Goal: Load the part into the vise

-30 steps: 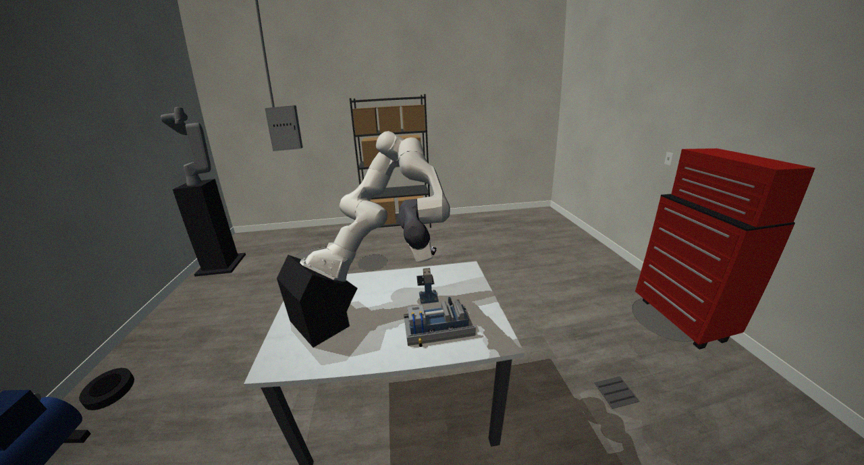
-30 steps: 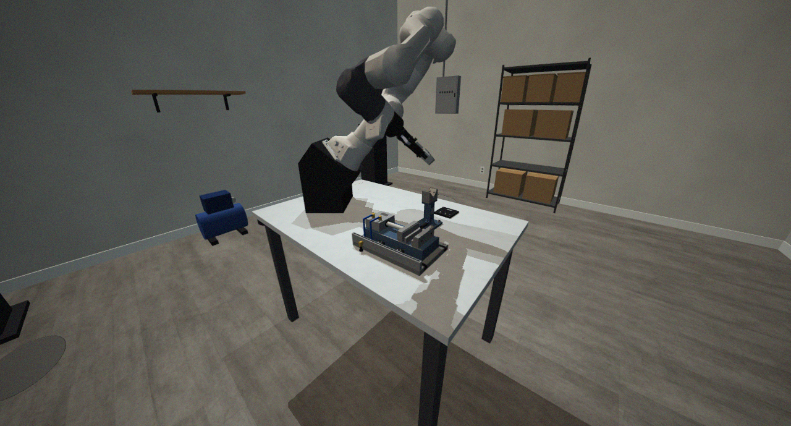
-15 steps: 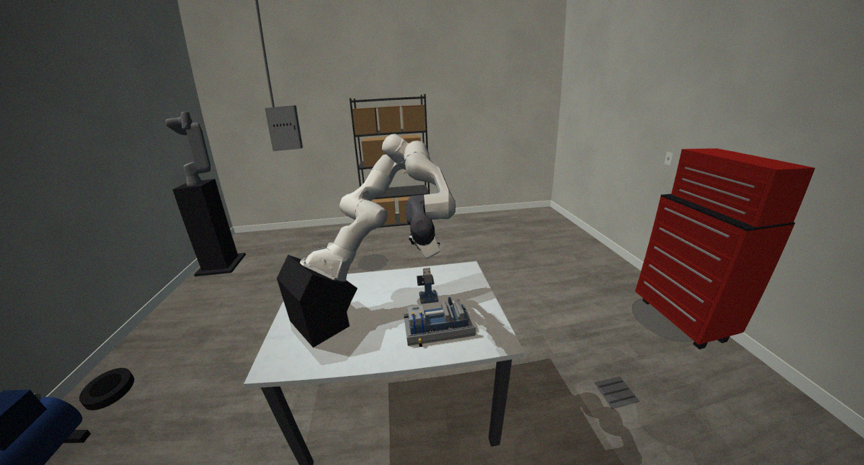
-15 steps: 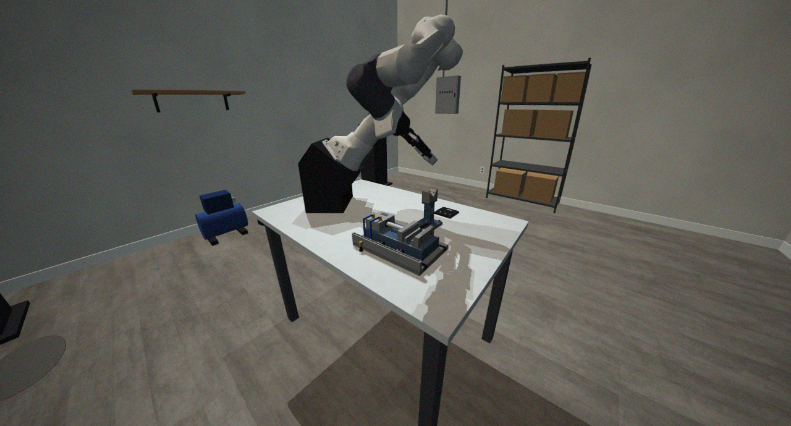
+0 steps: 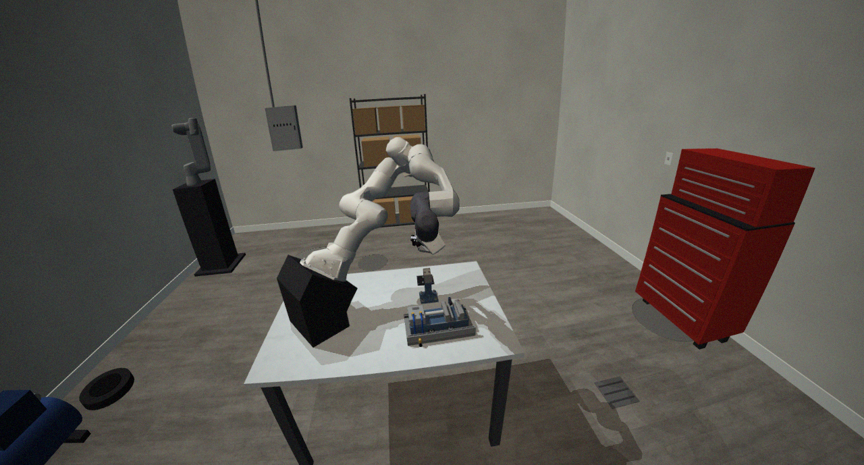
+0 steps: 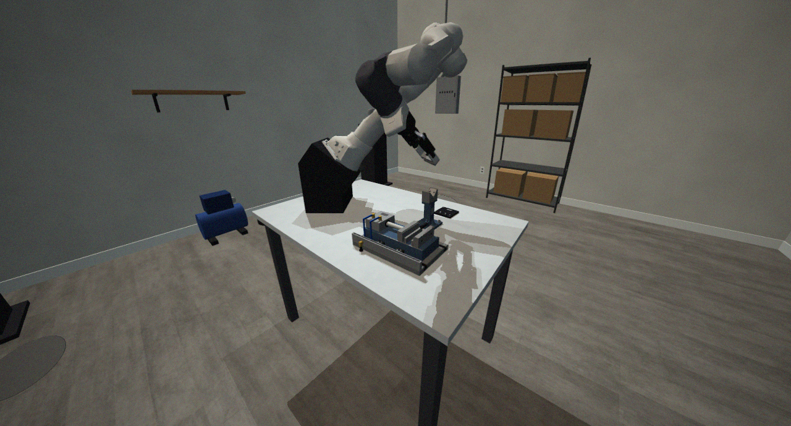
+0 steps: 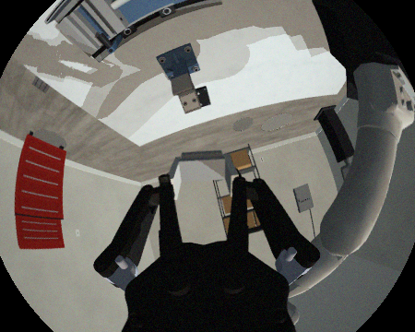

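My gripper (image 5: 424, 243) (image 6: 428, 154) (image 7: 202, 163) is shut on the part (image 5: 427, 251) (image 6: 429, 159) (image 7: 203, 167), a light grey block held crosswise at the fingertips. It is tilted in the air above and behind the V-block, touching nothing else. I cannot tell which way the slot faces. The V-block (image 5: 426, 275) (image 6: 429, 195) (image 7: 189, 100) tops a blue stand and is empty. The vise (image 5: 443, 326) (image 6: 398, 245) (image 7: 145, 10) is open, with no part between its jaws. Its work stop (image 7: 104, 41) shows as a dark rod. The infeed plate (image 6: 447, 211) (image 7: 203, 96) is empty.
The white table (image 5: 326, 341) (image 6: 381, 279) (image 7: 281, 74) carries the black robot pedestal (image 5: 314, 305) (image 6: 326, 180) on its left. The vise is in front of the V-block stand, and the infeed plate lies behind it. A red tool cabinet (image 5: 719, 250) (image 7: 39, 189) stands far off the table.
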Controlling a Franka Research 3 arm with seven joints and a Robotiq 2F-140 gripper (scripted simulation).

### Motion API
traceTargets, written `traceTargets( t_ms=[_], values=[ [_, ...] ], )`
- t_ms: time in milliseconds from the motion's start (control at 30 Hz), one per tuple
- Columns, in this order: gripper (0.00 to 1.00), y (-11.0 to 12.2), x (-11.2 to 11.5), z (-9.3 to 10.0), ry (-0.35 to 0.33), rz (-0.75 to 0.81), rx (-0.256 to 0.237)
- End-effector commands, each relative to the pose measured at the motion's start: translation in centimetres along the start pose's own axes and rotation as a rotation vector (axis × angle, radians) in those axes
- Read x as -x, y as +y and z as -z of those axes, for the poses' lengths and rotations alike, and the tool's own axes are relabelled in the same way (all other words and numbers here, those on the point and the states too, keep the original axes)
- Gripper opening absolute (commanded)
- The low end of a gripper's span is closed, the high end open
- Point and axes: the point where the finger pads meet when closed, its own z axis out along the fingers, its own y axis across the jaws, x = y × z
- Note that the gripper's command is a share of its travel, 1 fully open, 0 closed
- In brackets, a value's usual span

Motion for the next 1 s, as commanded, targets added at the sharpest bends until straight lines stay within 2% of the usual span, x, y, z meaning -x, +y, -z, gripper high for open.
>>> traceTargets(
  t_ms=[0, 967],
  values=[
    [0.0, -0.14, 0.36, -0.2, 0.005, 0.107, -0.001],
    [0.0, -0.21, 0.07, -1.05, 0.061, 0.247, 0.042]
  ],
)
